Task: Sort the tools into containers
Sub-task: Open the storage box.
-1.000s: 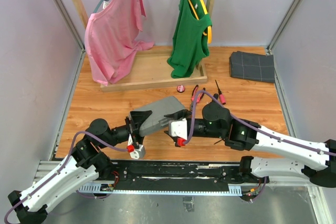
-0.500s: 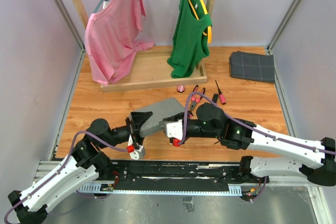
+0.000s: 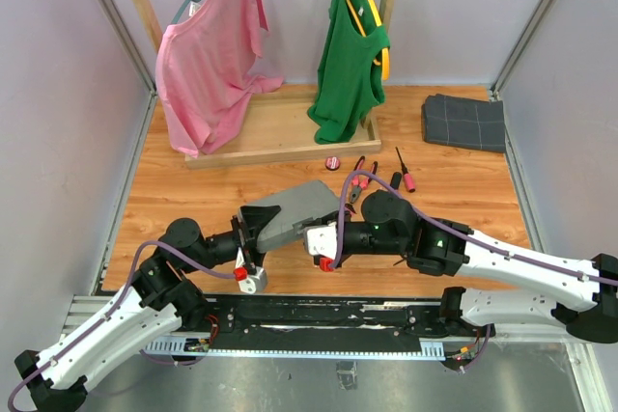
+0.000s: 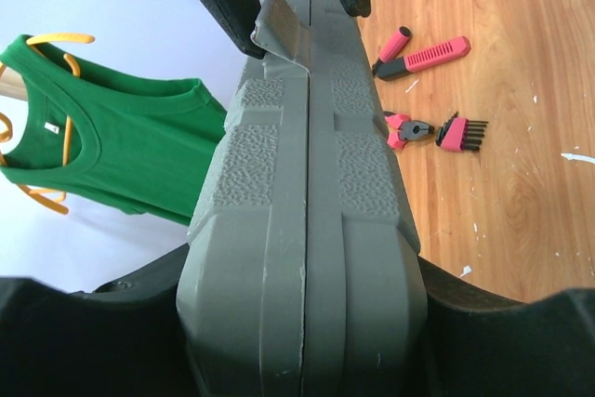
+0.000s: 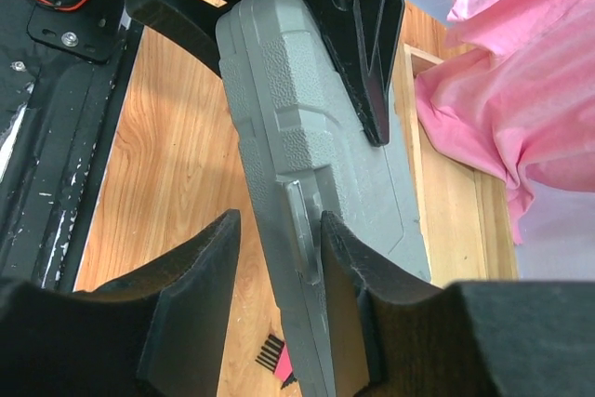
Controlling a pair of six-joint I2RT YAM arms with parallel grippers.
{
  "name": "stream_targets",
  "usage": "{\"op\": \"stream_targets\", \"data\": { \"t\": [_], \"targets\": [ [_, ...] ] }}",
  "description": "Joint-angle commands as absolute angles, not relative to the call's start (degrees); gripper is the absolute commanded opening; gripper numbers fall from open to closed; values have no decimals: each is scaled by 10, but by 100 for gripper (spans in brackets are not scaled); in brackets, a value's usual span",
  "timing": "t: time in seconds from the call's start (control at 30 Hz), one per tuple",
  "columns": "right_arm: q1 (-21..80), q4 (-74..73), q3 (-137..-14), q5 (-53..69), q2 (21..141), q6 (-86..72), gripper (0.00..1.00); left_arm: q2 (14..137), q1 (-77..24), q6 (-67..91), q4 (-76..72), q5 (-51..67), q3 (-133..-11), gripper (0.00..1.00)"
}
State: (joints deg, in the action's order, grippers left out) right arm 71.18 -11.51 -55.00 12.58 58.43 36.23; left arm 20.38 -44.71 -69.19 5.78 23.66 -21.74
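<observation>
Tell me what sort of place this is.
Most likely a robot lab test cell: a left arm and right arm bolted at the edge of a wooden table, plain walls boxing it in, and staged props, a clothes rack with a pink shirt and green top, beside hand tools.

- The closed grey tool case [image 5: 307, 109] is held up in the air, slanting from upper left to lower middle.
- The right pincer [image 5: 279, 225] has its black fingers [image 5: 191, 304] spread either side of the case's edge, at the latch [image 5: 302, 225].
- The left pincer [image 5: 297, 81] clamps the case's far end.
- A pink shirt [image 5: 502, 90] hangs at right, above the wooden worktop [image 5: 158, 165].
</observation>
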Motion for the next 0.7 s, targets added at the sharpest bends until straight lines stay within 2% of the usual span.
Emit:
{"op": "stream_targets", "data": {
  "t": [0.0,0.13,0.37,0.67],
  "targets": [
    [720,-141,-553,126,589,358,40,194,-446,-691,-3,237,-225,1],
    [720,-141,-559,108,607,366,35,194,-446,-690,-4,238,-225,1],
    [720,-159,-572,146,611,364,24,195,-446,-687,-3,230,-226,1],
    [720,-203,-582,164,612,359,18,200,-446,-675,-5,216,-230,1]
  ]
}}
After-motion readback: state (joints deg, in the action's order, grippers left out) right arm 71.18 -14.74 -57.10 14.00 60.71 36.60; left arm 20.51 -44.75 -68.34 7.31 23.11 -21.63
